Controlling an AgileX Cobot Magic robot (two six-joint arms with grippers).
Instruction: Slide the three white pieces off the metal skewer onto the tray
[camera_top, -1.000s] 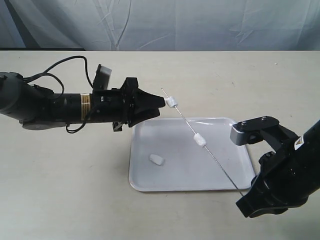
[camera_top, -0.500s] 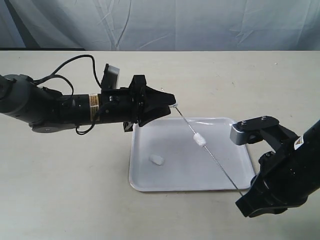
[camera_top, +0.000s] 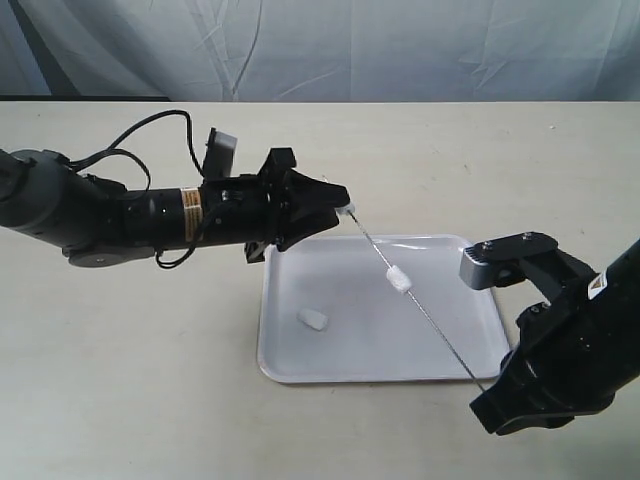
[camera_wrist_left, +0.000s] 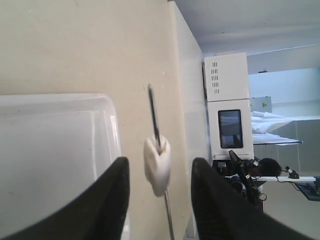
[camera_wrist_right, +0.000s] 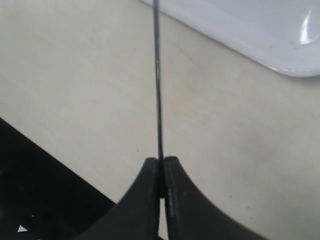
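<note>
Your right end effector (camera_wrist_right: 161, 172) is pinched fully closed on one end of the metal skewer (camera_top: 420, 300), a very thin, straight grey rod. From that grip its long axis runs diagonally over the tray (camera_top: 300, 372) toward your left end effector (camera_wrist_left: 160, 165), and the free tip pokes out just past that end effector's fingers (camera_wrist_left: 107, 200). The left end effector is open. Its two black, smoothly curved fingers straddle the first white piece (camera_wrist_left: 157, 167), a soft, lumpy cylinder threaded on the rod near the tip. The left wrist view shows a gap on each side, so it has hold of nothing. The exterior view gives you only a sliver of that piece beside the dark fingers. The second white piece (camera_top: 399, 280) sits on the rod roughly midway between the two end effectors, over the tray. The third white piece (camera_top: 313, 320) lies loose on the glossy white tray floor, nearer your left end effector than your right and well apart from the rod. The right wrist view shows just the bare rod leaving the closed tips, a rounded corner of the low rim and the matt cream bench (camera_top: 120, 350).
</note>
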